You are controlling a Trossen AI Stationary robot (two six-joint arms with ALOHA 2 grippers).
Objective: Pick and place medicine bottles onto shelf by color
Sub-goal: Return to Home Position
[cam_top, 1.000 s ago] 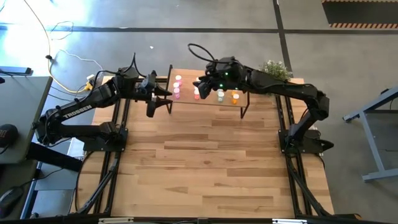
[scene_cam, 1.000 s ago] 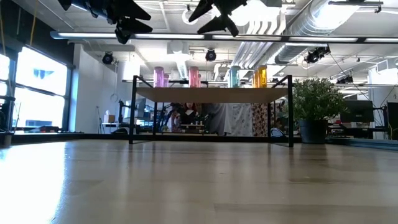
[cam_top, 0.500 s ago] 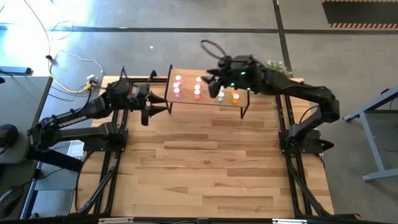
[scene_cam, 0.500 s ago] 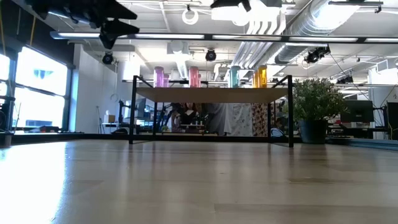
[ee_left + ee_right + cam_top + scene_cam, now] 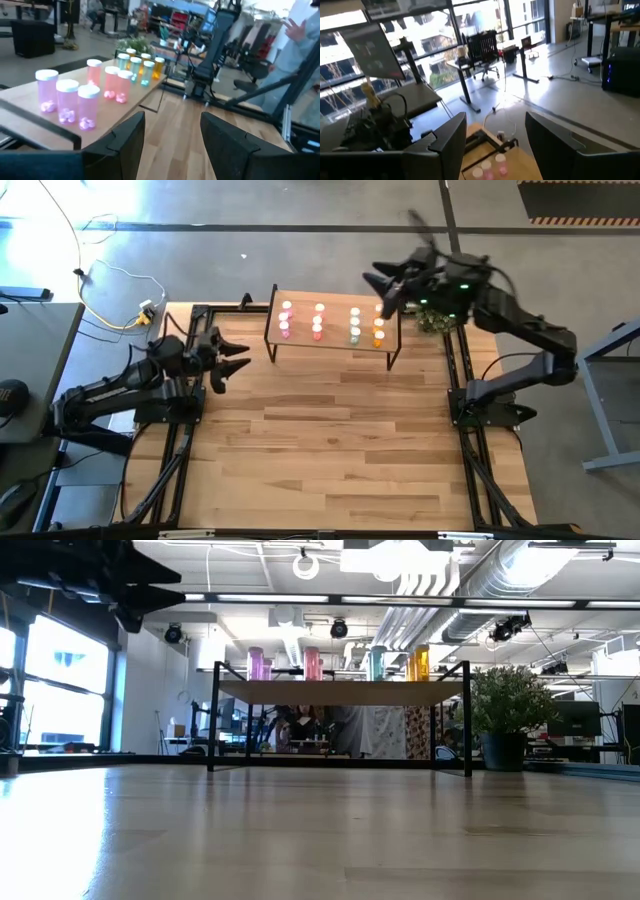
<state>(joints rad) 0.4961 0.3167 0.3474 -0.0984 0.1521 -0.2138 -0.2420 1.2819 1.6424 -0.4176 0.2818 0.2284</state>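
- Potted plant [image 5: 510, 700] just beside shelf [image 5: 336, 328], on the right arm's side.
- Shelf holds 4 rows: pink bottles [image 5: 285, 326], salmon bottles [image 5: 317, 326], green bottles [image 5: 354, 330], orange bottles [image 5: 378, 332].
- Left pincer [image 5: 172, 122] and right pincer [image 5: 495, 122]: part open, empty.

Black left arm [image 5: 110, 387], black right arm [image 5: 530, 332], green lights [image 5: 462, 284]

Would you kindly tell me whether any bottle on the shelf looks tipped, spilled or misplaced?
Nothing stands out. The medicine bottles stand upright on the shelf in four colour rows: pink, salmon-red, pale green, orange. The left gripper and right gripper hang open, clear of it.
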